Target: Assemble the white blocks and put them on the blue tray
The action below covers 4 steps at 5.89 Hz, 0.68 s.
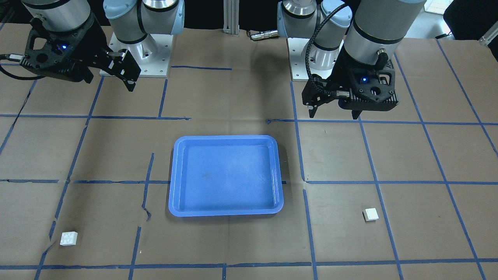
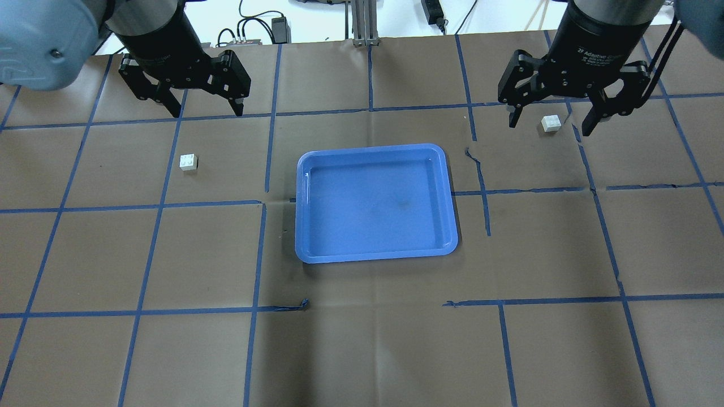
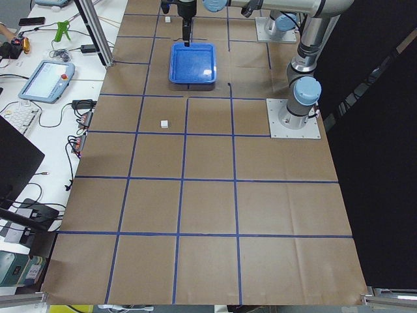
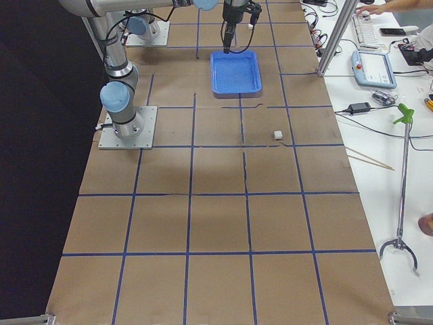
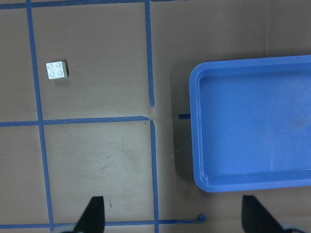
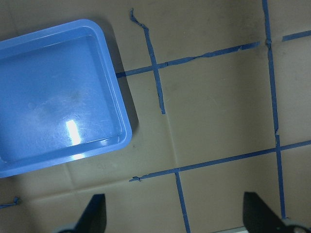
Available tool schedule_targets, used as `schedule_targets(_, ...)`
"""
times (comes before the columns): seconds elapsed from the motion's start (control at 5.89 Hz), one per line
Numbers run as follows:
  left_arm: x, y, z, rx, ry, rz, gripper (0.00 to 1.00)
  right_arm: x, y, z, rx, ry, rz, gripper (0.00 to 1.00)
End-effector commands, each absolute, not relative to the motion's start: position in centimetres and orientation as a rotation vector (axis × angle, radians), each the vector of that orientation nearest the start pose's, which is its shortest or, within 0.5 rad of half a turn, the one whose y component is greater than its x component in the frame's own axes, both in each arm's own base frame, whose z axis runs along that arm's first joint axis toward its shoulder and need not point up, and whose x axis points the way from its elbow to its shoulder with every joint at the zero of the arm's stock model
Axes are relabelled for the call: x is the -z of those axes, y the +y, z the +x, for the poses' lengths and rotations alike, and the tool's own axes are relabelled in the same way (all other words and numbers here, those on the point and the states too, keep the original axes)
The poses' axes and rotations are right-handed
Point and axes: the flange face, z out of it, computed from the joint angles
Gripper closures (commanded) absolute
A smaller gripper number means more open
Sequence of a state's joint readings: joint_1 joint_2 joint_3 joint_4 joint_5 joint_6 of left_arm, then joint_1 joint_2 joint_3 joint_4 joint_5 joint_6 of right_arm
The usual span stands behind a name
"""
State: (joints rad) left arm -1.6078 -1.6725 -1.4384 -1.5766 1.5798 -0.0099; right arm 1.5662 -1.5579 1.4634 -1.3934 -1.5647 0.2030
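Left gripper [image 2: 207, 112] and right gripper [image 6: 176, 214] hang over the table's [image 2: 362, 350] robot-side half, fingers spread, holding nothing. Table centre: blue tray [image 2: 373, 257], glossy plastic, rounded corners, raised rim. It lies between the bricks. Toward the operators' edge: left white block [image 2: 189, 161], four studs up, toward the left end; right white block [image 2: 551, 122], toward the right end. Surface: brown paper, blue tape grid [image 2: 141, 312].

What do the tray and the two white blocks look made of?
Blue tray: likely hard plastic, glossy, with a bright glare and fine scuffs. Left white block and right white block: probably moulded plastic, fairly matte, with crisp edges; studs show on the left one.
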Motion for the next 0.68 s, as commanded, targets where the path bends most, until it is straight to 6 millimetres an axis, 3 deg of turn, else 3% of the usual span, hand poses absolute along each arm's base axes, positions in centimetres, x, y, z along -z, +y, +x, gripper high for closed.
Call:
schedule_targets(0.0,-50.4,-53.4,-13.7,0.036,3.129,0.017,0.01,-51.7,-48.7,13.2,-0.142,3.127,0.268,0.00)
schedule_targets(0.17,-50.6,-53.5,-12.7,0.040,3.130,0.021,0.01,-51.7,-48.7,13.2,-0.135,3.127,0.263,0.00)
schedule_targets(0.34,-50.5,-53.5,-12.2,0.035,3.126,0.059,0.01,-51.6,-48.8,13.1,-0.133,3.128,0.146,0.00)
schedule_targets(0.51,-50.6,-53.1,-9.7,0.019,3.114,0.036,0.01,-51.7,-48.8,12.9,-0.130,3.130,-0.019,0.00)
